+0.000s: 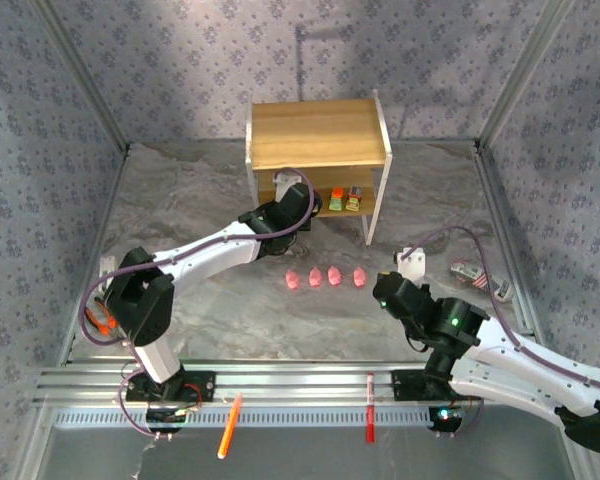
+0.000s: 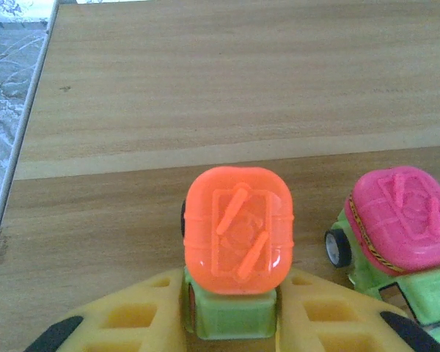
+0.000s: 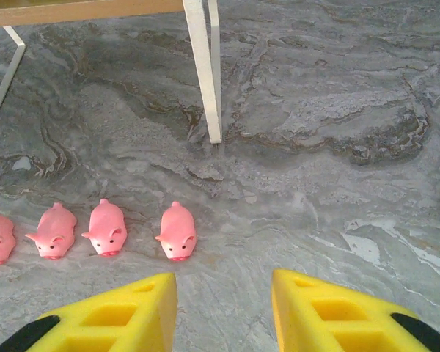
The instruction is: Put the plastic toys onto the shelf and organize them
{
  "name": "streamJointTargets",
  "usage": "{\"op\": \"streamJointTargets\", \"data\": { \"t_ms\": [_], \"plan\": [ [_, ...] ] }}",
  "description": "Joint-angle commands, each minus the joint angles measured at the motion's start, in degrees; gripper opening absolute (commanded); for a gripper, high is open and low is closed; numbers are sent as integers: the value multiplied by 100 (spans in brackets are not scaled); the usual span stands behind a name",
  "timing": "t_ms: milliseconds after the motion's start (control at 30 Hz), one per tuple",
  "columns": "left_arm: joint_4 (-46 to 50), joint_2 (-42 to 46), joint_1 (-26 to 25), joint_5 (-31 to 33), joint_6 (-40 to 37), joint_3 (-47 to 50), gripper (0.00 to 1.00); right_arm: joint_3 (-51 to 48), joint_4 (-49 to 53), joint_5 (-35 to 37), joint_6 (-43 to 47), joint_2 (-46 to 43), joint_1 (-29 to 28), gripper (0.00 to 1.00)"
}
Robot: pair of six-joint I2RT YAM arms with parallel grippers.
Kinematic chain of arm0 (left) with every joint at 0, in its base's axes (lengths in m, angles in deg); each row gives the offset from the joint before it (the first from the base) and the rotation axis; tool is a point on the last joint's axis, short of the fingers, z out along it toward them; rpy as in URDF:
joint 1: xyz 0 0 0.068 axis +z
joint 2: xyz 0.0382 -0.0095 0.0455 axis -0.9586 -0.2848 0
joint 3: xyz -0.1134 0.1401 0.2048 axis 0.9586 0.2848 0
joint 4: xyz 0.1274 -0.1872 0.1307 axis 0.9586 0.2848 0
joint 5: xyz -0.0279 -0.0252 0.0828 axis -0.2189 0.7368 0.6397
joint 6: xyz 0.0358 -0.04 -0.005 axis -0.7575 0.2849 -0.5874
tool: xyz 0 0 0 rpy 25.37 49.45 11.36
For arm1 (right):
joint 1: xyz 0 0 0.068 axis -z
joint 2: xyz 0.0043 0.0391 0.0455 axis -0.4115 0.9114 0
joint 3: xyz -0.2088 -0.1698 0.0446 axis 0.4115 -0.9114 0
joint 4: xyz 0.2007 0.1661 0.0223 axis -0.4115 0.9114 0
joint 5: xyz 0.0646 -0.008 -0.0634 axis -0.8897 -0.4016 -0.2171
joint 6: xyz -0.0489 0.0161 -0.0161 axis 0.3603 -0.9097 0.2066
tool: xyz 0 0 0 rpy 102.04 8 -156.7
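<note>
One grey marbled table [image 1: 180, 200] lies under me. One shelf [image 1: 315, 135] stands at its far side, two wooden boards on thin white legs.

I have two pincers. My left pincer [image 2: 231, 315] reaches in under the top board and is letting go of one orange-topped toy [image 2: 238, 231] with a green body, down at the lower board. I cannot tell whether the toy rests on the wood. One pink-topped toy [image 2: 400, 220] with black wheels stands on that board just to its right, not touching it. I can count four blocky toys there in all.

My right pincer [image 3: 224, 308] hangs over the table in front of the shelf, its fingers apart with nothing between them.

Four pink pigs [image 3: 106, 227] lie on the table in one row, side by side and a little apart, snouts toward me, on the near side of a shelf leg.

Two pens lie on the metal rail at the near edge, well apart: one orange pen [image 1: 230, 425] and one red pen [image 1: 369, 420].
</note>
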Motion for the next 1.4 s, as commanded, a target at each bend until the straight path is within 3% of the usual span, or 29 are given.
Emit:
{"op": "streamJointTargets", "data": {
  "t_ms": [0,233,1367],
  "plan": [
    [-138,-38,56,71,140,-80,32,-54,138,-10,-67,-64,28,40],
    [-168,6,51,28,282,17,42,-45,98,-62,-21,-64,85,40],
    [-82,598,-381,513,110,332,54,147,30,-98,111,69,63,40]
  ]
}}
